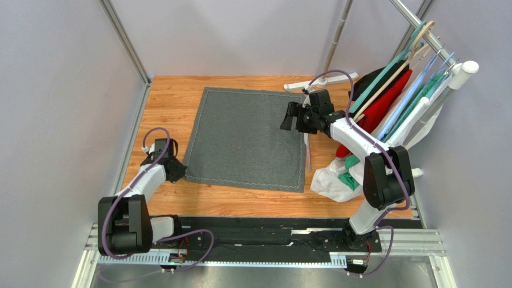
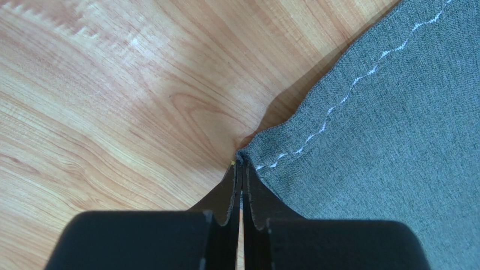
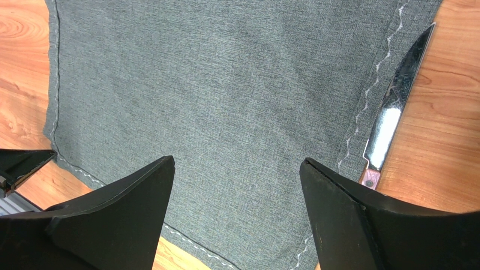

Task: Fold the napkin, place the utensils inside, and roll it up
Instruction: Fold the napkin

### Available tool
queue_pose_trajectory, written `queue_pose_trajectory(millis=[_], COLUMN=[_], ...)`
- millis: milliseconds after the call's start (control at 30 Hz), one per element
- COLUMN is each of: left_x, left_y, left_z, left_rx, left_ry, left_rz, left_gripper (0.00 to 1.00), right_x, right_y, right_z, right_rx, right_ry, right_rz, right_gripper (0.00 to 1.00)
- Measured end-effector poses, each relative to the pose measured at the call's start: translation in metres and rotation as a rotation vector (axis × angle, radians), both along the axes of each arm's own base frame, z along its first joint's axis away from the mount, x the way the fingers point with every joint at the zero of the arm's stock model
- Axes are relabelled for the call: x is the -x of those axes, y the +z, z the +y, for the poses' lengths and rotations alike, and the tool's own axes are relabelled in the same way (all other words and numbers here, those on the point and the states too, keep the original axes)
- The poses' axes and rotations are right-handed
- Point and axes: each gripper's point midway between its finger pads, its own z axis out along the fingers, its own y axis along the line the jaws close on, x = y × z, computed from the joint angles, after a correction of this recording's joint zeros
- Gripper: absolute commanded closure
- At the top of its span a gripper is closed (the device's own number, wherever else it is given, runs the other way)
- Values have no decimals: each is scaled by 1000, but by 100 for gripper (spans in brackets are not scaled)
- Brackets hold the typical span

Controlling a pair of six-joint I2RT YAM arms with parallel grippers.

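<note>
The dark grey napkin (image 1: 246, 138) lies flat and unfolded on the wooden table. My left gripper (image 1: 179, 171) is at its near left corner. In the left wrist view the gripper (image 2: 242, 163) is shut on the very tip of that napkin (image 2: 394, 140) corner. My right gripper (image 1: 291, 120) hovers open and empty over the napkin's right part; the right wrist view shows the gripper (image 3: 236, 163) wide apart above the cloth (image 3: 225, 84). A thin utensil (image 1: 308, 153) lies just off the napkin's right edge; in the right wrist view it is a knife (image 3: 394, 107) with a shiny blade and pinkish handle.
A crumpled white cloth (image 1: 333, 180) lies at the right front. Red, black and teal garments on hangers (image 1: 390, 96) hang from a rack at the back right. A white bar (image 1: 312, 84) lies behind the napkin. Grey walls enclose the table.
</note>
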Motion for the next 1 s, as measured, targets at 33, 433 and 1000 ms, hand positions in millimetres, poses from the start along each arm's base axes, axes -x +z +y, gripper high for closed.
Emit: queue_pose_trajectory(millis=[33,433,1000], left_x=[0,20,43], left_y=[0,62,161], left_z=[0,14,32], left_rx=[0,-87,-199], left_ry=[0,44,103], left_rz=[-2,-187,-389], left_gripper=[100,100,100], right_x=[1,2,33], right_y=[-1,-3,-1], right_z=[-1,-1,48], right_rx=[1,0,27], right_ry=[-1,1,119], right_rz=[3,8,8], right_gripper=[13,13,13])
